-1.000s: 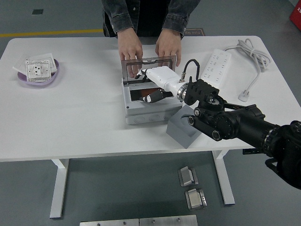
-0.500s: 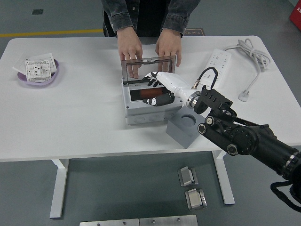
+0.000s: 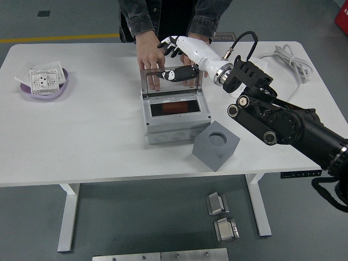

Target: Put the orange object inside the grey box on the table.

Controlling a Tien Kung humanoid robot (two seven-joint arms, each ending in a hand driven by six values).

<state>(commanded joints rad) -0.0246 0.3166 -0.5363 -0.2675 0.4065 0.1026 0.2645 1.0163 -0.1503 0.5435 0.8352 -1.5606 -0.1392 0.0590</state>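
The orange object (image 3: 174, 107) lies inside the grey box (image 3: 175, 128), which stands at the table's middle with its clear lid (image 3: 171, 81) propped upright at the back. My right hand (image 3: 176, 58) hovers above the lid's top edge, fingers spread and holding nothing. A person at the far side rests one hand (image 3: 150, 61) behind the lid on the left; the other hand (image 3: 197, 41) is partly hidden by my right hand. My left arm is out of sight.
A grey cube (image 3: 216, 145) with a round hole sits just right of the box near the front edge. A white power strip (image 3: 255, 68) with cable (image 3: 291, 68) lies at the back right. A purple dish (image 3: 44, 82) with a white socket plate stands far left.
My right hand let go of the orange object, leaving it inside the box, then rose and pulled back toward the far side, above the lid. The person's hands stayed put.
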